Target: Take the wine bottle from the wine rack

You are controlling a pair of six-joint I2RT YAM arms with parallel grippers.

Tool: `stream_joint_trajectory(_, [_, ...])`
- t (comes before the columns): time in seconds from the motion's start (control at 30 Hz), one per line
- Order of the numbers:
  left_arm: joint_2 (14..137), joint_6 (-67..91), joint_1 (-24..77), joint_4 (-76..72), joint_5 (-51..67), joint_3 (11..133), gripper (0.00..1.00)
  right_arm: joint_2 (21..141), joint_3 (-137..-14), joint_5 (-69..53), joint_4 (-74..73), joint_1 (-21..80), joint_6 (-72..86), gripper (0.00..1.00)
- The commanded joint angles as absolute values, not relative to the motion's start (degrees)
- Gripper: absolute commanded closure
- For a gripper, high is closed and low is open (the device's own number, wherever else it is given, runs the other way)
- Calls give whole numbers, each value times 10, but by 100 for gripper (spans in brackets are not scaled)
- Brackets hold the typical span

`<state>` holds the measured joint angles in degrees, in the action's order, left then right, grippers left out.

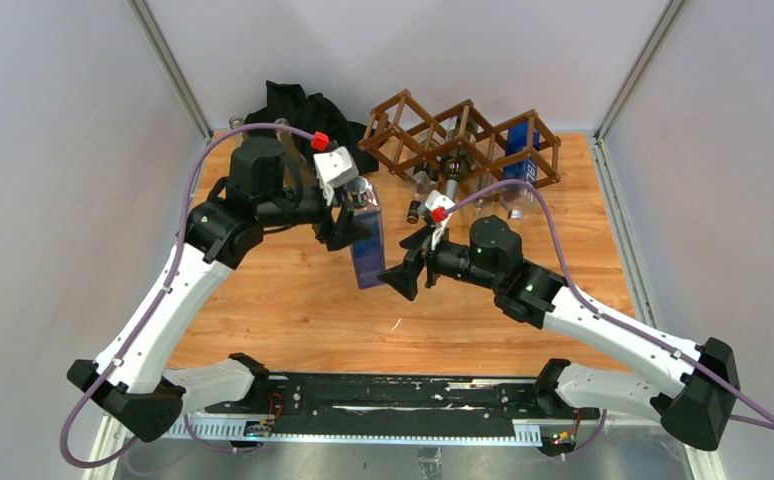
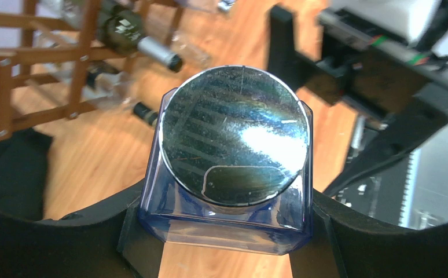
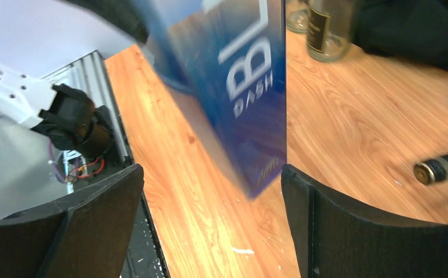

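- The wine bottle (image 1: 368,240) is a square blue one with a round silver cap (image 1: 361,188). It is off the wine rack (image 1: 463,140) and out over the middle of the wooden counter (image 1: 283,300), well in front of the rack.
- The left gripper (image 1: 356,222) is clamped on the bottle just under the cap. In the left wrist view its two black fingers (image 2: 94,231) press against either side of the clear blue shoulder, with the cap (image 2: 233,136) facing the camera.
- The bottle hangs roughly upright, leaning a little in the right wrist view. White lettering runs along one face (image 3: 245,69) (I read "BL" and "DASH"). Its base is clear of the counter.
- The right gripper (image 1: 411,262) is spread wide and holds nothing. It sits just beside the lower part of the bottle, its fingers (image 3: 349,226) apart on either side of the base and not touching it.
- The wine rack, a dark brown lattice of diamond cells, stands at the far edge of the counter. A dark bottle (image 1: 453,158) lies in a middle cell with its neck poking forward, and a second blue bottle (image 1: 523,152) lies in the right-hand cell.
- A clear dark-necked bottle (image 3: 441,168) lies on its side in the rack, its neck poking out toward the grippers.
- A black cloth (image 1: 298,105) is heaped at the far left, beside the rack.
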<state>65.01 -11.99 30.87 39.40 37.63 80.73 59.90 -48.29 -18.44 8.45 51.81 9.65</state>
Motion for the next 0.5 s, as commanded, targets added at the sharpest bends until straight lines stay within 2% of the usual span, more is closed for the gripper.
stream_joint_trajectory(0.0, [646, -165, 263, 273, 349, 809, 100, 570, -497, -81, 13, 513, 112, 8])
stream_joint_trajectory(0.17, [662, -203, 231, 194, 322, 765, 100, 530, -502, -23, -64, 508, 130, 6])
stream_joint_trajectory(0.33, [694, -209, 217, 105, 305, 737, 100, 498, -527, 85, -154, 501, 159, 5])
stream_joint_trajectory(0.47, [734, -225, 214, 75, 303, 742, 100, 480, -532, 118, -175, 499, 173, 5])
